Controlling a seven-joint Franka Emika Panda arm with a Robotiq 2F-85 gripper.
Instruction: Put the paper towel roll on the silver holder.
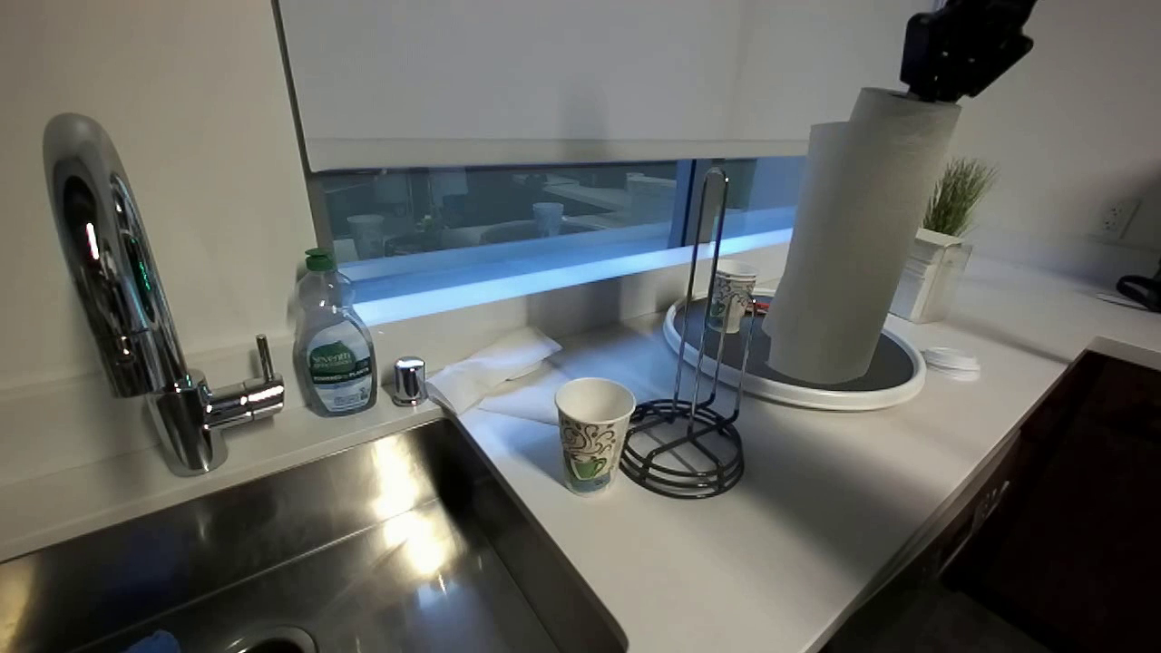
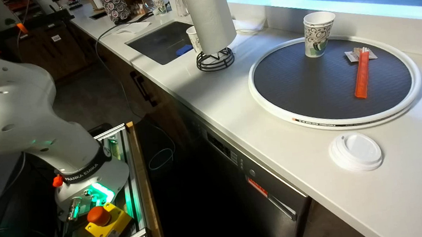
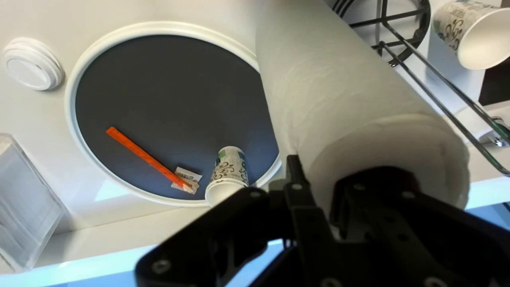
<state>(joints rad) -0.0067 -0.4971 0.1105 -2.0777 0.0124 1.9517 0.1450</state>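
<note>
The tall white cylindrical paper towel roll (image 1: 857,254) hangs pinched in my narrowly parted black claw (image 3: 324,173), one finger seemingly inside.

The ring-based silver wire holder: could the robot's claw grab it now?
Probably not: the black gripper holds the tall white paper towel roll, so it isn't free for the holder.

The paper towel roll (image 1: 866,236) is white, the fingers (image 3: 296,175) black, the paper cups (image 1: 591,444) brown-swirled.
</note>
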